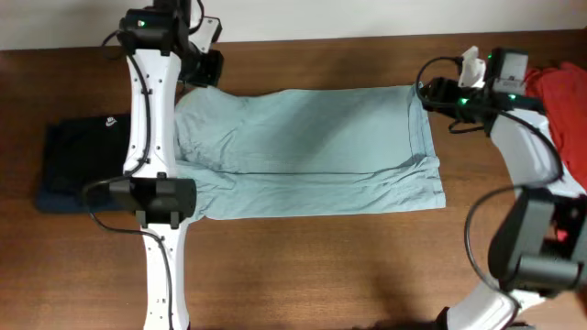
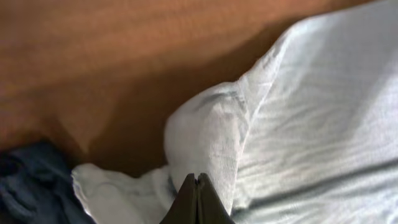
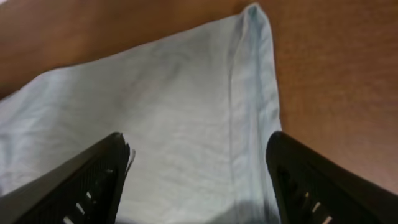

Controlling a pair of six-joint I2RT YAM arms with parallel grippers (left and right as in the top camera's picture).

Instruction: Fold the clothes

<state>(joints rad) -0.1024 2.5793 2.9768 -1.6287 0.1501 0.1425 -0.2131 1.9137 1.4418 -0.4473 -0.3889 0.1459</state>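
**Mia:** What is on the big brown table (image 1: 303, 275)?

**Ben:** A light blue shirt (image 1: 303, 151). It lies flat in the middle, and its long way goes from left to right.

**Mia:** Where are the arms?

**Ben:** Both are at the far edge of the shirt, one at each end. The rest of the shirt lies toward the near side of the table from them.

**Mia:** What is the left gripper (image 2: 196, 200) doing?

**Ben:** Its two fingers are pressed tight together. I think they hold nothing, above the shirt near the far left corner.

**Mia:** And the right gripper (image 3: 198, 142)?

**Ben:** Its fingers are spread wide and hold nothing. It hangs over the far right corner, with the shirt under it and the hem between the fingers. I cannot tell if it touches the cloth.

**Mia:** So which one has to move next?

**Ben:** I think the right one. It is the nearer one to that corner, so it should pinch there.

**Mia:** Anything else?

**Ben:** A dark blue cloth (image 1: 78, 165) sits left of the shirt, and a red cloth (image 1: 564, 92) is far to the right.
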